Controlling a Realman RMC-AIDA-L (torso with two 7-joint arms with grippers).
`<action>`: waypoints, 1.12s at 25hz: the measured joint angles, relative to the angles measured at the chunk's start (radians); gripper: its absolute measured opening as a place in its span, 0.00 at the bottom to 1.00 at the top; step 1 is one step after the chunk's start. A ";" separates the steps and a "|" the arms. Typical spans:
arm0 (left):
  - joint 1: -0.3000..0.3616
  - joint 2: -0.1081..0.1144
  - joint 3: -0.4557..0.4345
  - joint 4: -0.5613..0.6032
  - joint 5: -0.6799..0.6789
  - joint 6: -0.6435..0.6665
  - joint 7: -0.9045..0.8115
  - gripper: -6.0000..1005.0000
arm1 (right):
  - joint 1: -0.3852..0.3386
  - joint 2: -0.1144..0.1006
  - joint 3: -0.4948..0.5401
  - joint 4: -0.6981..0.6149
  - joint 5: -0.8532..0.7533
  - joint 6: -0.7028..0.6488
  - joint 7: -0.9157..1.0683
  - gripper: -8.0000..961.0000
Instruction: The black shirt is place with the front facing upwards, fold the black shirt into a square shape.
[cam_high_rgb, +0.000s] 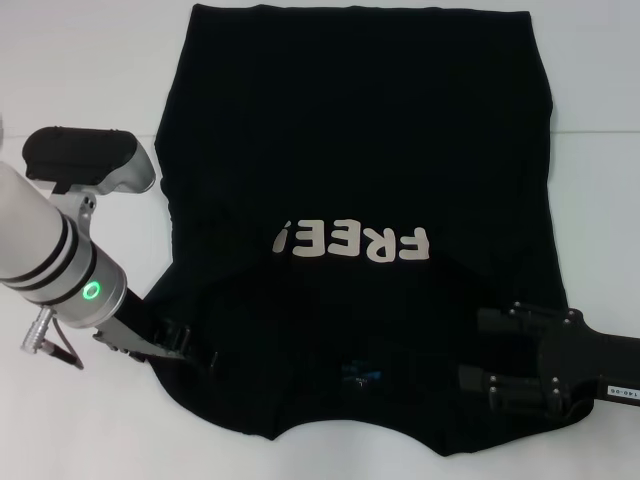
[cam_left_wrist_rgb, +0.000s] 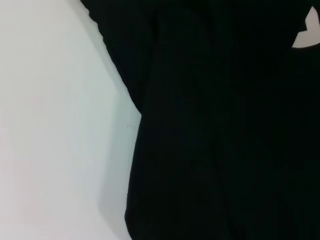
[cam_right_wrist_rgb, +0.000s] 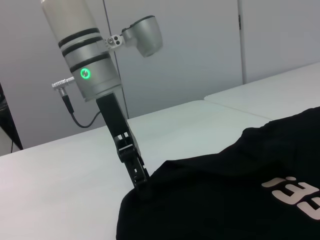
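Black cloth fills your white table (cam_high_rgb: 90, 430): the black shirt (cam_high_rgb: 360, 130) lies face up, near end spread flat. Your left gripper (cam_high_rgb: 195, 350) is at its left edge; the right gripper (cam_high_rgb: 470, 385) is open. Folding has barely begun.

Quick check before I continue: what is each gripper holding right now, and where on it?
Neither holds the black shirt; both are near its collar end: left gripper at one side edge, right gripper above the other.
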 joint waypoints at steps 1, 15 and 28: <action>0.000 -0.001 0.005 0.001 0.002 -0.002 -0.001 0.92 | 0.000 0.000 0.000 0.000 0.000 0.000 0.000 0.87; 0.003 -0.002 0.086 0.009 0.003 -0.010 -0.006 0.79 | 0.001 -0.001 0.000 0.000 0.000 -0.002 0.000 0.87; 0.015 -0.001 0.116 0.035 0.004 -0.015 -0.015 0.23 | -0.006 -0.003 0.003 0.000 0.000 -0.009 0.002 0.87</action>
